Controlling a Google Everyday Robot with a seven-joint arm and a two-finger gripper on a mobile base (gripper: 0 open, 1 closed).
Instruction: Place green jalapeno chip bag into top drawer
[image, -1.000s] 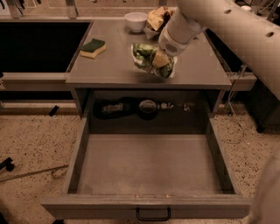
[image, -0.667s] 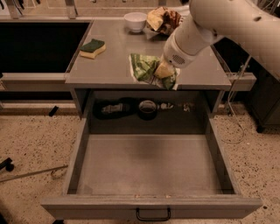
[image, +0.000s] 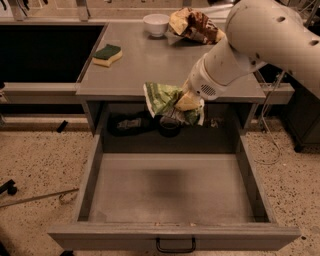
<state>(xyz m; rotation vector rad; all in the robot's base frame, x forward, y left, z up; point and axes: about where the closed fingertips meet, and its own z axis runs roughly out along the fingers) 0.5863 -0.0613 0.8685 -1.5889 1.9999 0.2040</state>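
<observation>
The green jalapeno chip bag (image: 162, 98) is wrinkly green foil with pale edges. It hangs in the air at the counter's front edge, above the back of the open top drawer (image: 170, 192). My gripper (image: 186, 103) is shut on the bag's right side, at the end of the white arm coming in from the upper right. The drawer is pulled fully out, its flat grey bottom bare, with a black handle (image: 175, 246) on the front panel.
On the grey counter (image: 145, 65) lie a green-and-yellow sponge (image: 107, 54), a white bowl (image: 156, 24) and a brown-and-yellow snack bag (image: 194, 26). Dark objects (image: 131, 123) sit in the recess behind the drawer. Speckled floor lies on both sides.
My gripper has carried the chip bag forward and down, from over the counter top to past its front edge, above the drawer's back.
</observation>
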